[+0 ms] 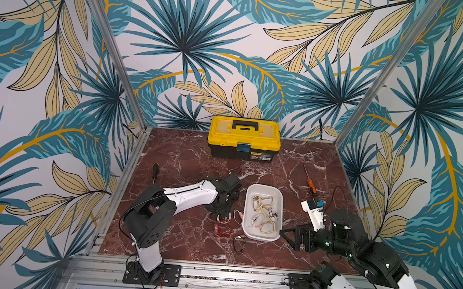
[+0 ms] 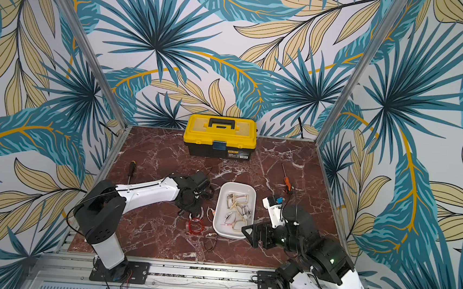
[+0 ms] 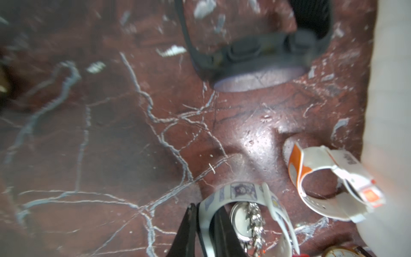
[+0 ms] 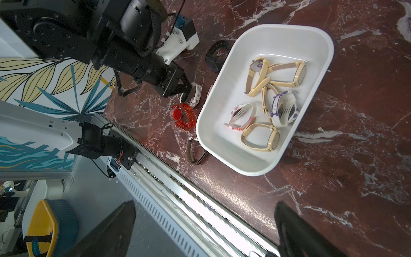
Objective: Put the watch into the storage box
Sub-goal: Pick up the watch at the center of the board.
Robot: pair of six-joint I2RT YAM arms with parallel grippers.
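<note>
- The left hand (image 3: 205, 213) pinches the printed strap of a white watch (image 3: 238, 192), its fingers (image 3: 189, 229) pressed on either side of the band.
- This watch is outside the storage box (image 4: 282, 27), just beside the wall that faces the left arm, low at the counter (image 1: 195, 162); whether it rests on it I cannot tell.
- The right hand (image 4: 205, 207) is spread wide and empty, near the box's near corner.
- Beige watches (image 4: 274, 138) and a white-and-purple watch (image 4: 282, 109) lie inside the box.
- A red translucent watch (image 4: 183, 116), a brown-strapped watch (image 4: 195, 153), a white-and-orange watch (image 3: 329, 178) and a black watch (image 4: 214, 56) lie on the counter near the box.
- A yellow-lidded toolbox (image 1: 243, 137) stands at the back.
</note>
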